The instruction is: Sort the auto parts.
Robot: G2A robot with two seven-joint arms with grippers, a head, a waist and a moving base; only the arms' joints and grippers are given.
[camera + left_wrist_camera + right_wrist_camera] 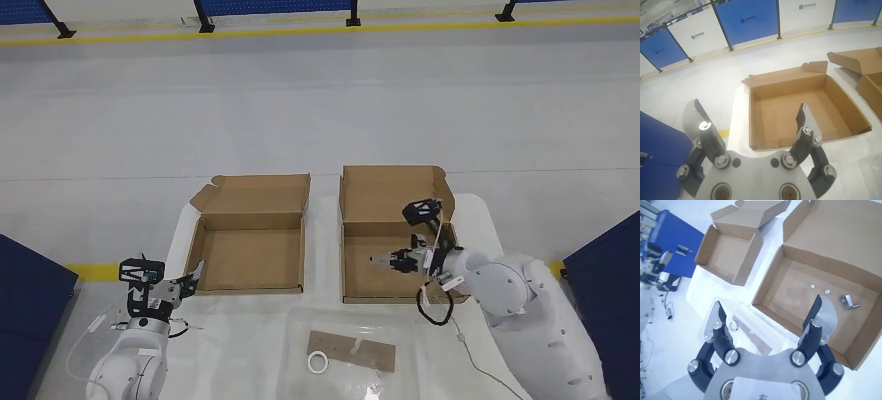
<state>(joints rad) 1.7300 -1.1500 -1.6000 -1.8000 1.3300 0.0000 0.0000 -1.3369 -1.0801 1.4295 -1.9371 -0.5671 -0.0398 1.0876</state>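
Nearest lies a clear tray [300, 335] holding a white ring [318, 362] and a cardboard sheet [352, 350], just in front of the right cardboard box [365, 240]. The right gripper [768, 300], fingers spread, hangs over that box; its wrist view reveals two small silver discs [812, 286] and a metal bracket [848, 301] inside. Left of it sits the left cardboard box [787, 87], with the left gripper [749, 102] farther left, spread too.

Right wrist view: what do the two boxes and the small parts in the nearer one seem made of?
The farther box and nearer box look like matte brown cardboard, with creased folded flaps. The angled bracket and two small discs look like bare metal: silvery, glinting; alloy unclear.
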